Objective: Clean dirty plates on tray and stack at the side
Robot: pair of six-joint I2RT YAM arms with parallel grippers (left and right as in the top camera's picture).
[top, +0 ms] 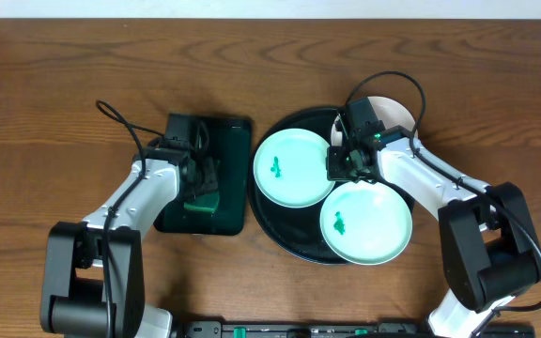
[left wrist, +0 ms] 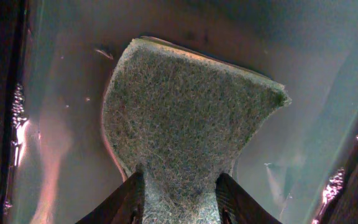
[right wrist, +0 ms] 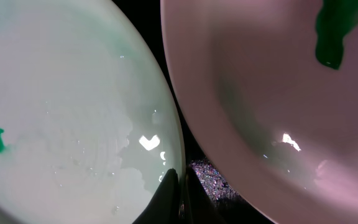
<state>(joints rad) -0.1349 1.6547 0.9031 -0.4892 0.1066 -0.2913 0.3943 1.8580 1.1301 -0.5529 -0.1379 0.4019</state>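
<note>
Two pale mint-green plates lie on the round black tray (top: pixel 287 233), one at upper left (top: pixel 294 167) and one at lower right (top: pixel 369 223). Each has a small green smear. A white plate (top: pixel 398 113) shows behind my right arm, mostly hidden. My right gripper (top: pixel 339 167) sits where the two mint plates meet. In the right wrist view its fingers (right wrist: pixel 180 179) are pinched on the rim of the left plate (right wrist: pixel 73 106), beside the other plate (right wrist: pixel 266 106). My left gripper (top: pixel 200 183) is part open over a green scouring sponge (left wrist: pixel 185 112).
The sponge lies in the rectangular dark green tray (top: pixel 234 133), which stands left of the black tray; its wet glossy floor shows in the left wrist view (left wrist: pixel 61 155). Arm cables loop above both grippers. Bare wooden table surrounds both trays.
</note>
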